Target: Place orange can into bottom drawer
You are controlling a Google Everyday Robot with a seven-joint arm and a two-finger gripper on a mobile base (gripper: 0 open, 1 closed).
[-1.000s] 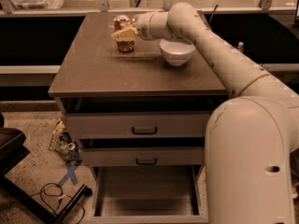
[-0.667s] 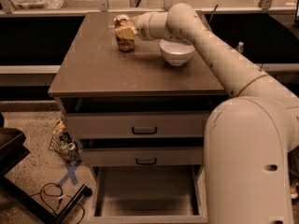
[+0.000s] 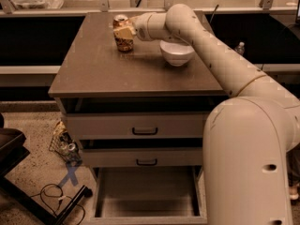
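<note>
Comparing with a second ago, I find barely any change: the orange can [image 3: 124,44] and the gripper [image 3: 124,32] sit a touch higher in my view than they did, and since the last frame both have shifted slightly left. The jaws are closed on the can's upper half; one pale jaw lies across its near side, while the other is hidden behind it. I cannot tell whether the can's base rests on the tabletop [image 3: 117,76] or hangs just clear of it. The can stands upright near the far edge, left of that edge's middle, its silver top showing above the jaws. The arm [image 3: 211,46] reaches in from the right, covering the far right corner and crossing the top of the white bowl [image 3: 177,54], which sits to the right of the can and apart from it. The arm's large body hides the right ends of the drawers. The bottom drawer [image 3: 145,196] is pulled open below the near edge, its front cut off by the bottom of my view.
</note>
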